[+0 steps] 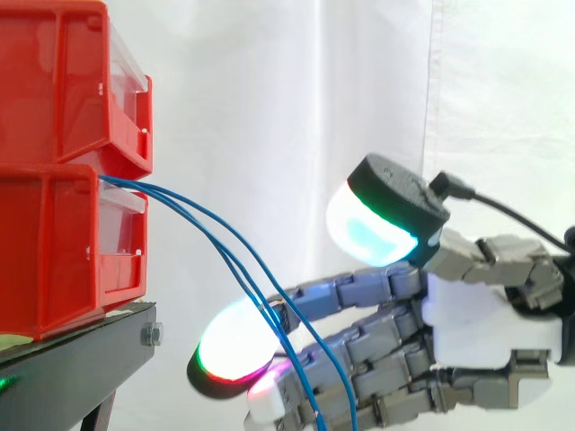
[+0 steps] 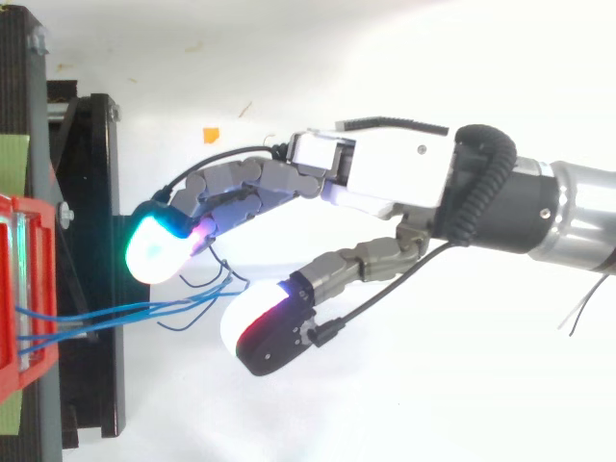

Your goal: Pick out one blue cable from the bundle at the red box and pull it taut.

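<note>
1. Sagging out of the gap between two stacked red bins (image 1: 54, 242), a small bundle of blue cables (image 2: 115, 315) droops down and away toward the robot, slack, with loose loops at its far end.
2. The bundle's far end lies in the space between the hand's thumb (image 1: 373, 224) and its fingers (image 1: 229, 355). From the side the strands cross the outstretched fingers and appear to touch them, though whether one strand lies apart from the rest cannot be told.
3. The hand (image 1: 476, 323) stands spread, with fingers reaching nearly straight toward the bins and the thumb raised well clear above them. Nothing is clamped.
4. Judged from this, the work is at the picking-out stage: the hand is among the cables, but no grip is made and no cable is taut.
5. The next move looks to call for closing thumb onto fingers on a single strand and leaving the others free. The hand would then draw back from the bins until the sag is gone.
6. The bins sit on a black stand (image 1: 90, 346) before a white curtain (image 1: 269, 90).
</note>
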Action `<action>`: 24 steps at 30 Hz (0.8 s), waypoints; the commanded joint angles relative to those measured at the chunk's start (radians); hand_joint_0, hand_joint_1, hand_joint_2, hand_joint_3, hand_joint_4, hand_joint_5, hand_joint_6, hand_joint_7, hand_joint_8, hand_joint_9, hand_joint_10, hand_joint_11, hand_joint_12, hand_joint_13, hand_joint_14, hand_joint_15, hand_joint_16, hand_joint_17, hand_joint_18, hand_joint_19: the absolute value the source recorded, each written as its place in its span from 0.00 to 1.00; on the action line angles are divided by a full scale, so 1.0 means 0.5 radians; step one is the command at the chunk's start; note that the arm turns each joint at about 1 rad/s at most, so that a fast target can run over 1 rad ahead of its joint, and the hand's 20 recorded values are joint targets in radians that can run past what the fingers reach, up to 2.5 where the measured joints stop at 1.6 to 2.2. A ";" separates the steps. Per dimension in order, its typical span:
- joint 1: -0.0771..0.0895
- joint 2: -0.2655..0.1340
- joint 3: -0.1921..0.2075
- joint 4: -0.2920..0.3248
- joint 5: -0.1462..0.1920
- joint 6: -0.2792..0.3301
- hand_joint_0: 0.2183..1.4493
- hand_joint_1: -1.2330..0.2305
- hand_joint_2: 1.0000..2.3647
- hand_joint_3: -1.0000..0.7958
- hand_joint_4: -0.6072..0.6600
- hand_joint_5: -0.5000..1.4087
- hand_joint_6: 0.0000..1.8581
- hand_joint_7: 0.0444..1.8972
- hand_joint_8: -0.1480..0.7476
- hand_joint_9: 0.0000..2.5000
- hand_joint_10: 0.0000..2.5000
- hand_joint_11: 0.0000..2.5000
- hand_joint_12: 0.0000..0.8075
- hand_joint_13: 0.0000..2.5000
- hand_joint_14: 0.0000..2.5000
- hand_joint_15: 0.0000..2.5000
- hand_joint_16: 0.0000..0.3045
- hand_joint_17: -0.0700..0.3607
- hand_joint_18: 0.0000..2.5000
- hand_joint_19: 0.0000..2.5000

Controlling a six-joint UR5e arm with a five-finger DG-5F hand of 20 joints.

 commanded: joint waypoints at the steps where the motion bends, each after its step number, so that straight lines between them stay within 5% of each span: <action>1: 0.004 -0.060 0.010 0.052 -0.007 0.012 0.18 0.46 0.00 0.28 0.64 0.17 0.27 0.39 0.47 0.25 0.00 0.13 0.37 0.20 0.00 0.05 0.13 0.37 0.13 0.12; 7: 0.016 -0.081 0.014 0.111 -0.007 0.043 0.21 0.48 0.00 0.28 0.64 0.17 0.27 0.41 0.47 0.27 0.01 0.14 0.36 0.21 0.00 0.06 0.12 0.35 0.14 0.13; 24: 0.016 -0.078 0.023 0.120 -0.176 0.144 0.27 0.48 0.00 0.31 0.61 0.19 0.27 0.48 0.46 0.28 0.01 0.15 0.33 0.23 0.00 0.09 0.11 0.34 0.14 0.16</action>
